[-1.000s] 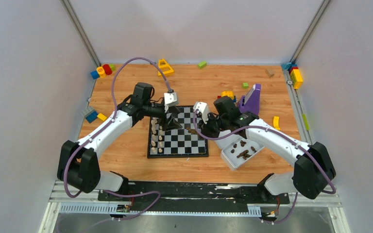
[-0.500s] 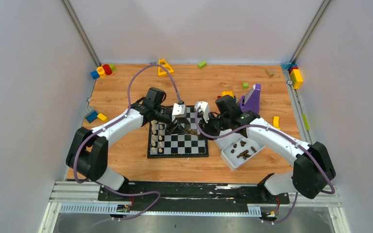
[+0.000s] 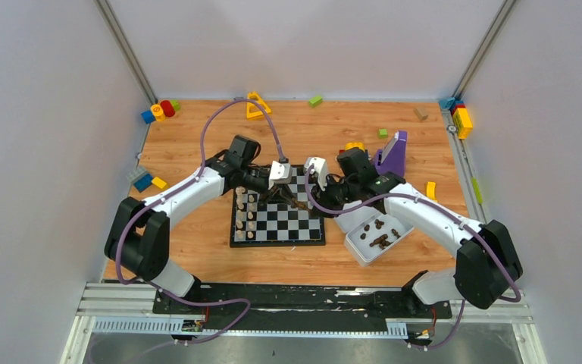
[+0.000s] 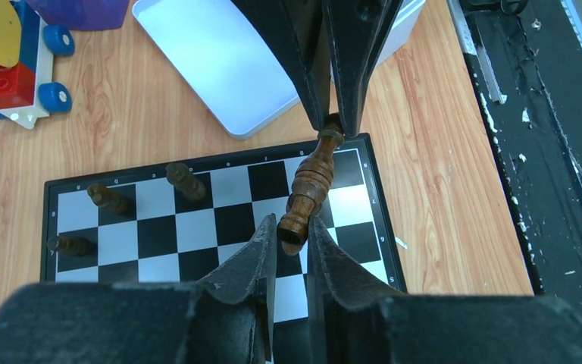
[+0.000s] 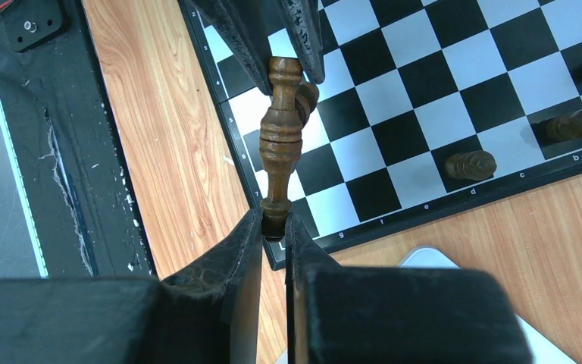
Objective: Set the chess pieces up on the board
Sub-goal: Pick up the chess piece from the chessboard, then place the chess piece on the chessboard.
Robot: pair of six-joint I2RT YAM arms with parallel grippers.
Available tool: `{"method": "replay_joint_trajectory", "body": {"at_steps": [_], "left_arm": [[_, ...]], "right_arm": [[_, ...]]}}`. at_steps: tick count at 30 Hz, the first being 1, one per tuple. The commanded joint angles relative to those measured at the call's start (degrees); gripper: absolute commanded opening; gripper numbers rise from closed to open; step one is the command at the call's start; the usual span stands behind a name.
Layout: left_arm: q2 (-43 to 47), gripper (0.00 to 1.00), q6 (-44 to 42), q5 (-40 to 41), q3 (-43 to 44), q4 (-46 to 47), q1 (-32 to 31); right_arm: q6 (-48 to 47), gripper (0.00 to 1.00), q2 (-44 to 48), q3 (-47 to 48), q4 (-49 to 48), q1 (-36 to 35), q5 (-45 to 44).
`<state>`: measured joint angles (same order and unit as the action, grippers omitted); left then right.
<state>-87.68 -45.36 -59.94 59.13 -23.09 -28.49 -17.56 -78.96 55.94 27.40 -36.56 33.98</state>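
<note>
Piece in play: one dark chess piece [image 4: 308, 182], turned wood, slanted rather than upright, gripped at both ends.
Position: over the right side of the board [image 3: 288, 227], toward the tray; it looks lifted clear of the squares, though neither wrist view proves it.
Right hand [image 5: 273, 224]: squeezed tight on the thin end of the piece, fingers nearly meeting.
Left hand [image 4: 292, 231]: narrow, one finger against each side of the opposite end; contact looks made on both sides.
Why held so: reads as a hand-to-hand pass. A pinch on the tip of a slanted piece gives no way to stand it up, so a second grip at the other end probably lets it be turned.
Board, dark side: three standing dark pieces [image 4: 186, 180] near the edge facing the tray.
Board, pale side: cream pieces [image 3: 244, 216] lined along the left edge.
Tray [image 3: 360, 254]: white, just right of the board, with several loose dark chessmen [image 3: 379, 241] inside, so much remains to place.
Surroundings: toy blocks [image 3: 159, 110] scattered around the tabletop [image 3: 197, 144], well apart from the board.
Risk: if one hand lets go before the other grips firmly, the piece drops onto its neighbours.
</note>
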Motion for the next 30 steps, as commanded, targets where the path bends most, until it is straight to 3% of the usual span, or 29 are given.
{"method": "replay_joint_trajectory", "body": {"at_steps": [1, 6, 10, 22, 30], "left_arm": [[-0.09, 0.14, -2.15, -0.8, 3.42, -2.48, -0.25], [1.37, 0.03, -4.97, 4.76, 3.92, -6.88, -0.25], [2.91, 0.0, -5.28, 9.22, 2.6, -6.51, -0.16], [5.51, 0.01, -4.45, 21.1, -2.32, -1.79, -0.59], [3.11, 0.05, -4.17, 31.09, -3.39, -0.21, -4.86]], "right_arm": [[0.68, 0.0, -1.11, 1.96, -1.63, 0.41, 0.49], [0.95, 0.0, -2.8, 1.56, -1.81, 1.27, -1.22], [0.84, 0.0, -3.92, 1.38, -1.9, 1.87, -1.47], [2.22, 0.0, -6.2, 2.99, 2.27, 2.28, -3.17], [2.14, 0.0, -4.03, 1.49, 3.34, 3.14, -6.12]]}}
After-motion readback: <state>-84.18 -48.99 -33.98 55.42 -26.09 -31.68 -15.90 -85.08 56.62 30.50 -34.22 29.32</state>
